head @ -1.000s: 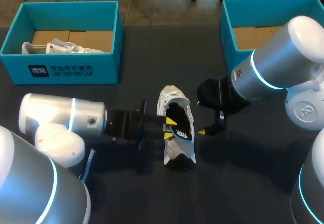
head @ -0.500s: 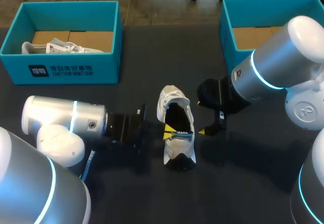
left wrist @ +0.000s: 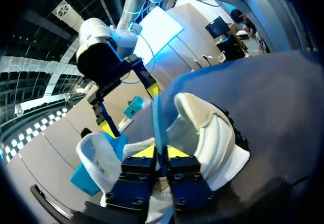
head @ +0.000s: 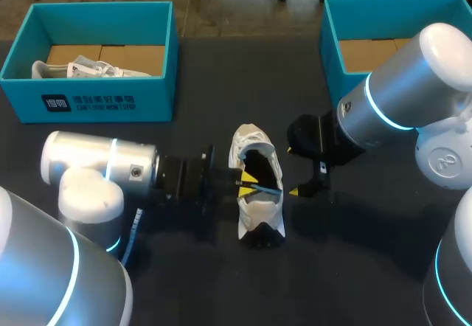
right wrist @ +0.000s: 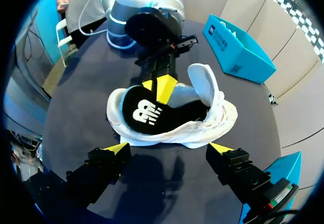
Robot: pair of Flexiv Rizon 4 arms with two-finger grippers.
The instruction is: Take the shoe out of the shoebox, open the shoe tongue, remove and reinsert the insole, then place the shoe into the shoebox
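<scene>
Seen from above, the white shoe [head: 259,206] lies on the dark table [head: 221,82] between my arms. It is well apart from the left shoebox [head: 88,105], which holds a second shoe [head: 81,68], and from the right shoebox [head: 330,49]. So taking it out is done and putting it back is left. My left arm reaches in low from the side, with the left gripper [head: 245,186] at the shoe's opening. The right gripper [head: 292,170] hangs just beside the opposite flank. From the left wrist, the fingers are pressed together on a thin teal-edged sheet, evidently the insole [left wrist: 158,120], which stands on edge out of the shoe. From the right wrist, the tongue [right wrist: 205,82] is folded up and open, and the insole's black face lies mostly within the shoe. This gripper's jaws stand wide apart, holding nothing, just short of the sole. I cannot tell whether the insole is coming out or going back in, but I judge that step to be the one in hand.
</scene>
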